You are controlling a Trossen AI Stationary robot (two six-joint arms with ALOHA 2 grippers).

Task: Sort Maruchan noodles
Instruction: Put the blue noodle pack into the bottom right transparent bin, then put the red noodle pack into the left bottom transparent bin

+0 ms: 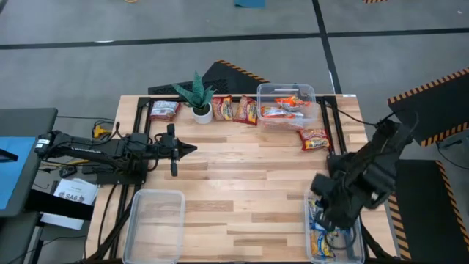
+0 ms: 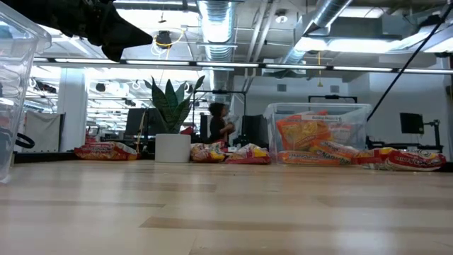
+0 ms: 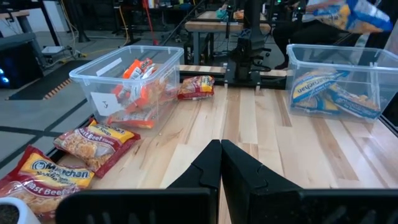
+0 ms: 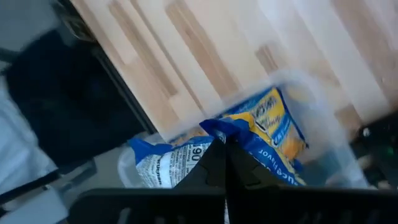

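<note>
Your left arm reaches in level from the bench's left edge, its left end effector point(image 1: 192, 149) pointing toward the centre, the two dark fingers point(image 3: 239, 168) pressed together. Your right arm bends down at the near right corner, its right end effector point(image 4: 224, 163) closed, fingers meeting.

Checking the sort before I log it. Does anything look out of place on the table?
One red packet lies alone on the wood just outside the far clear bin, apart from the row beside the plant. The near-left bin holds nothing, while the near-right bin already has blue packets.
</note>
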